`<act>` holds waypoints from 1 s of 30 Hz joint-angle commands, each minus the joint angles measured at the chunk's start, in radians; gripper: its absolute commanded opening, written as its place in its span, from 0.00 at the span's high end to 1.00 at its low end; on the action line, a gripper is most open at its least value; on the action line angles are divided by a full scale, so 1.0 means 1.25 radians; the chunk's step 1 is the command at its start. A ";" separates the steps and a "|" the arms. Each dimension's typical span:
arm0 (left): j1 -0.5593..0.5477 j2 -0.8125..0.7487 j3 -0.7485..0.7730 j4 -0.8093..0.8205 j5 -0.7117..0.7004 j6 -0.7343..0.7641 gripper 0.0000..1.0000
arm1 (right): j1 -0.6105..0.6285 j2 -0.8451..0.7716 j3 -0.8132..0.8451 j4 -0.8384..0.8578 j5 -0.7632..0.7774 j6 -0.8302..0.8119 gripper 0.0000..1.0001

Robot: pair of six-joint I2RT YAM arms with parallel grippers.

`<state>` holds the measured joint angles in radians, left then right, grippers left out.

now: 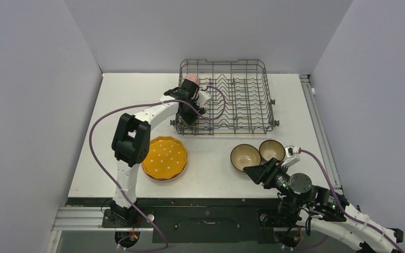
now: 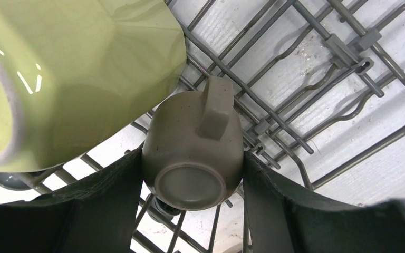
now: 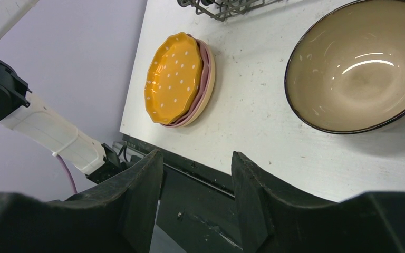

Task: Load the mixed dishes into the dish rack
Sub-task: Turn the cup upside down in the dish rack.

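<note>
The grey wire dish rack (image 1: 268,100) stands at the back of the table. My left gripper (image 2: 192,155) reaches into its left end, shut on a small grey-olive cup (image 2: 192,142) held upside down with its handle facing away from the fingers. A pale yellow mug (image 2: 84,68) lies close beside it in the rack. A pink mug (image 1: 191,79) shows at the rack's far left corner. The orange dotted plate (image 3: 174,76) lies on the pink plate (image 3: 206,68) on the table. Two brown bowls (image 1: 245,157) (image 1: 272,150) sit side by side at the right. My right gripper (image 3: 198,156) hangs open and empty over the table's near edge.
The left arm's purple cable (image 1: 219,103) loops over the rack's left half. Grey walls close in the table on three sides. A metal rail (image 1: 321,137) runs along the table's right edge.
</note>
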<state>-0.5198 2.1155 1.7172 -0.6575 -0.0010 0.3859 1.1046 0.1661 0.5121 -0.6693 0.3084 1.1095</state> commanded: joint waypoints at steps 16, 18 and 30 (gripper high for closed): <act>0.000 0.013 0.025 -0.021 0.035 0.003 0.56 | -0.005 0.016 0.005 0.005 0.015 -0.015 0.52; -0.001 0.010 0.024 -0.023 0.036 0.002 0.53 | -0.005 0.012 0.004 0.005 0.014 -0.013 0.52; -0.008 -0.006 0.031 -0.031 0.041 -0.004 0.47 | -0.005 -0.006 0.004 -0.002 0.013 -0.005 0.52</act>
<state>-0.5159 2.1250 1.7195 -0.6544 0.0074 0.3851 1.1046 0.1719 0.5121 -0.6704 0.3088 1.1076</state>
